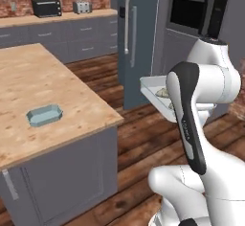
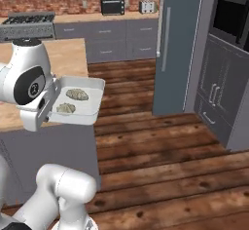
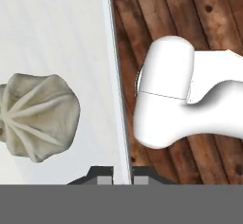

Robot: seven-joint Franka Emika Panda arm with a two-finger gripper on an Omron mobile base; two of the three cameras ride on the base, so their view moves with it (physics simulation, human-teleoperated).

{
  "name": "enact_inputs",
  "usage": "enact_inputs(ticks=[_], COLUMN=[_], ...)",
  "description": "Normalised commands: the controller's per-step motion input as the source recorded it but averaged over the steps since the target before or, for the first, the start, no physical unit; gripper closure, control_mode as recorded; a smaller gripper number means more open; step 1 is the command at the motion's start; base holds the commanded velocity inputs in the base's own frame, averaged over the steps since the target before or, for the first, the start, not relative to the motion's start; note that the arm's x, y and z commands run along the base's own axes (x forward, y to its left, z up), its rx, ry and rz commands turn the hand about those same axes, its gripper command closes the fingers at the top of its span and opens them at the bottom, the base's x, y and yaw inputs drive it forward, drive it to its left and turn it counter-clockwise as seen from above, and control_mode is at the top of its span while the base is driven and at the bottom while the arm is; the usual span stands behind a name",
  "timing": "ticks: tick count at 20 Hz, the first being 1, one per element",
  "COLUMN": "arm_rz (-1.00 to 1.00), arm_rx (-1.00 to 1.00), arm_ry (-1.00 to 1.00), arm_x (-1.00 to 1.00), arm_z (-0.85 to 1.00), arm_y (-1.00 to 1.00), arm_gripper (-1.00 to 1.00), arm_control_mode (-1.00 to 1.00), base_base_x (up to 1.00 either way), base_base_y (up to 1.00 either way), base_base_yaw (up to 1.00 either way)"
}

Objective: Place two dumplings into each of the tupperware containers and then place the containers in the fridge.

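Pincer [image 3: 116,178] clamps whitish container's rim [image 3: 116,76], open wood floor [image 2: 160,146] beside.

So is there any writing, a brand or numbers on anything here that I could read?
Only one trace of lettering: small pale marks run down the dark band of the robot arm, too small and blurred to read.
No words or numbers show on the fridge, the white tupperware container or its dumplings, the pale blue container, the toaster oven or the microwave.
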Motion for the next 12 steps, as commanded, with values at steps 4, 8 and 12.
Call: enact_inputs(ticks=[4,8,12], arm_rz=[0.0,0.0,0.0], arm_rx=[0.0,0.0,0.0], arm_ry=[0.0,0.0,0.0], arm_x=[0.0,0.0,0.0], arm_z=[0.0,0.0,0.0], arm_y=[0.0,0.0,0.0], arm_gripper=[1.0,1.0,1.0], arm_control_mode=[1.0,1.0,1.0], base_base_x=[0.59,0.74,0.84], base_base_y=[-1.0,-0.9,-0.75], base_base_yaw=[0.32,0.33,0.35])
